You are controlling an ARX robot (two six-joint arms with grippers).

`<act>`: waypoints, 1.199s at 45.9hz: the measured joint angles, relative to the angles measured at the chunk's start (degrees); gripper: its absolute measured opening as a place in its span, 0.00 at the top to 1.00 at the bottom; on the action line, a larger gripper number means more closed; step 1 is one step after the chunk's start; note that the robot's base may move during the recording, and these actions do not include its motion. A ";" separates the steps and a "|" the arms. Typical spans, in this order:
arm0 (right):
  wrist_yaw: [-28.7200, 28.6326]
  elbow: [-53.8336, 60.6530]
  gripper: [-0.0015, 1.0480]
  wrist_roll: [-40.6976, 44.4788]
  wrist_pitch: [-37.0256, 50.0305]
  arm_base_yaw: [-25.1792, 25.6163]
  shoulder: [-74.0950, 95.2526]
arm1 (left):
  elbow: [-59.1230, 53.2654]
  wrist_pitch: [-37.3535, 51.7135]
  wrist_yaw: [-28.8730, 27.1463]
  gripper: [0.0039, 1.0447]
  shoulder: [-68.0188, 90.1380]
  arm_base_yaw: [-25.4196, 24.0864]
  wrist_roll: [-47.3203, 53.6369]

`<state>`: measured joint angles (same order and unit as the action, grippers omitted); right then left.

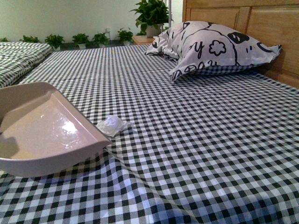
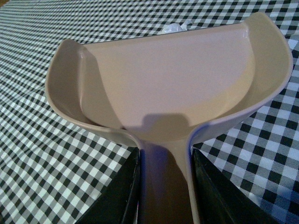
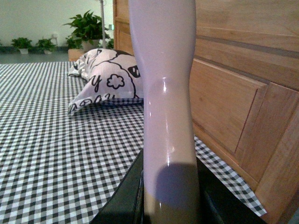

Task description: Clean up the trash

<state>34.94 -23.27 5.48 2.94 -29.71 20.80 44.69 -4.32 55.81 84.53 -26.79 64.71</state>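
Note:
The trash (image 1: 111,125), a small crumpled white wad, lies on the checked bedspread just past the front lip of the beige dustpan (image 1: 32,133). In the left wrist view the dustpan (image 2: 168,79) fills the frame, and the trash (image 2: 174,28) peeks over its far edge. My left gripper (image 2: 164,186) is shut on the dustpan's handle, one black finger on each side. My right gripper (image 3: 169,198) is shut on the beige brush handle (image 3: 166,93), which stands upright in the right wrist view; the bristles are out of view. Neither gripper shows in the front view.
A white pillow (image 1: 210,46) with black drawings lies at the far right against the wooden headboard (image 1: 261,23). The headboard (image 3: 243,102) stands close beside the brush. Potted plants (image 1: 152,14) line the back wall. A second checked bed (image 1: 18,58) is at far left.

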 joint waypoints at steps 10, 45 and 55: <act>0.00 0.00 0.81 0.00 0.02 0.00 0.00 | 0.00 1.01 -0.74 0.73 2.71 0.00 0.22; 0.00 0.00 0.81 0.00 0.02 0.00 0.00 | 5.27 -7.91 -4.11 0.73 9.66 0.87 2.56; 0.00 0.00 0.81 0.00 0.02 0.00 0.00 | 6.36 -9.88 -4.85 0.73 9.99 0.87 3.43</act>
<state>34.94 -23.27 5.48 2.96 -29.71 20.80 51.05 -14.20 50.96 94.52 -25.91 68.14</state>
